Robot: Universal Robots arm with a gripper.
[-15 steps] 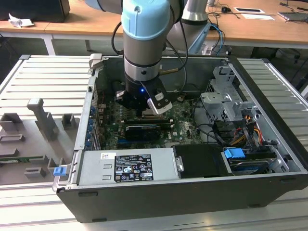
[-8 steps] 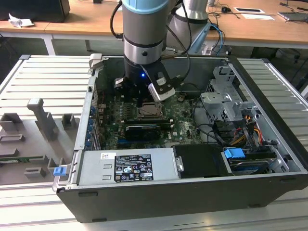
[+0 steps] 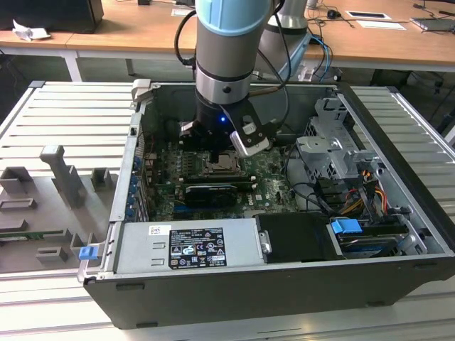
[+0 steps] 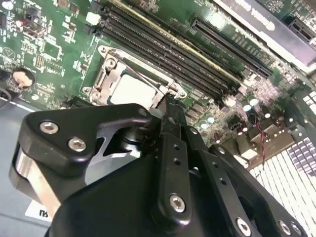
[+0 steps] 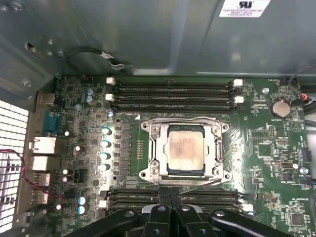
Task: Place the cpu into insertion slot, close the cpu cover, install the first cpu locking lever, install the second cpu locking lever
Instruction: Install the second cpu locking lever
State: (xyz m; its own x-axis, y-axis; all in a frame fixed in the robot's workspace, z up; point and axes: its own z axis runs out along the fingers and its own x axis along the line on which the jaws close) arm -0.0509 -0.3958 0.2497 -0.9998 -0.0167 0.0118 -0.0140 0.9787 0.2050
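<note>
Grey ribbed metal table (image 3: 64, 114) carries a grey moulded fixture tray (image 3: 50, 206) at the exterior view's left, and to its right stands the open black computer case (image 3: 284, 284), with a silver power supply box (image 3: 188, 245) along its near side. Inside lies the green motherboard (image 5: 266, 143) (long black memory slots (image 5: 173, 94) flank the socket). The small square pale silver-beige cpu (image 5: 186, 149) sits in the insertion slot (image 5: 148, 128), the square socket with a silvery rim, and the thin silvery cpu cover (image 5: 157, 153), a frame plate with a cut-out middle, lies flat around the chip. In the exterior view the black gripper (image 3: 217, 153) hangs just above the socket. In the first wrist view its two black fingers (image 5: 160, 195) are pressed together with no gap, holding nothing, their tips at the socket's edge beside a thin wire lever (image 5: 197, 184). At the exterior view's right stands a grey metal drive cage (image 3: 330, 142).
</note>
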